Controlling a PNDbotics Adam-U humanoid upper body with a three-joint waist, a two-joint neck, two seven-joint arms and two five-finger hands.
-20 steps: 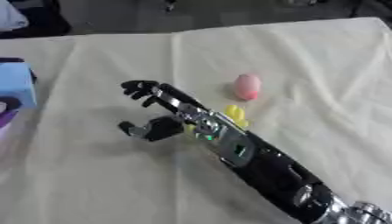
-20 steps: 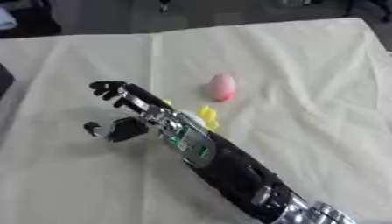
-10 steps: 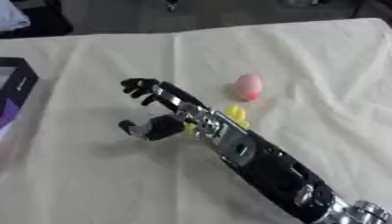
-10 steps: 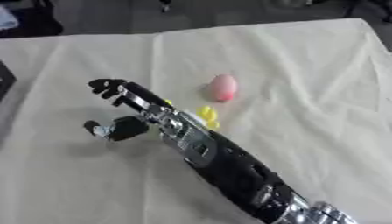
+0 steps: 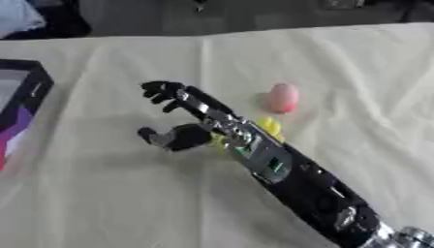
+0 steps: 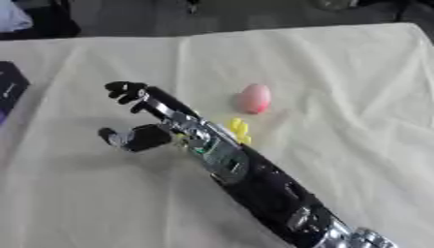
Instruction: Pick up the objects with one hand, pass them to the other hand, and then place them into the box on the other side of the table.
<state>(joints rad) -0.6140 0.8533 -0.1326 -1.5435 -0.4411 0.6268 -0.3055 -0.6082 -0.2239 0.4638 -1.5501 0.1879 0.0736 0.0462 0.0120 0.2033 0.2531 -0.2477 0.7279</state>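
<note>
My right hand (image 5: pixel 200 112) reaches from the lower right to the middle of the cloth-covered table, open, its fingers (image 5: pixel 163 91) stretched to the far left and its thumb (image 5: pixel 169 137) spread toward the near side. It holds nothing. A pink egg-shaped object (image 5: pixel 282 97) lies to the right of the hand, apart from it. A small yellow object (image 5: pixel 270 126) lies right beside the wrist, partly hidden by the forearm. The black box with a purple pattern (image 5: pixel 23 99) stands at the left edge. My left hand shows in no view.
A cream cloth (image 5: pixel 101 193) with folds covers the table. Its far edge (image 5: pixel 254 30) meets a dark floor. My right forearm (image 5: pixel 297 179) lies slantwise across the near right part.
A blue thing seen over the box at the left edge a second ago is gone from view. My right hand has stayed almost where it was, still open.
</note>
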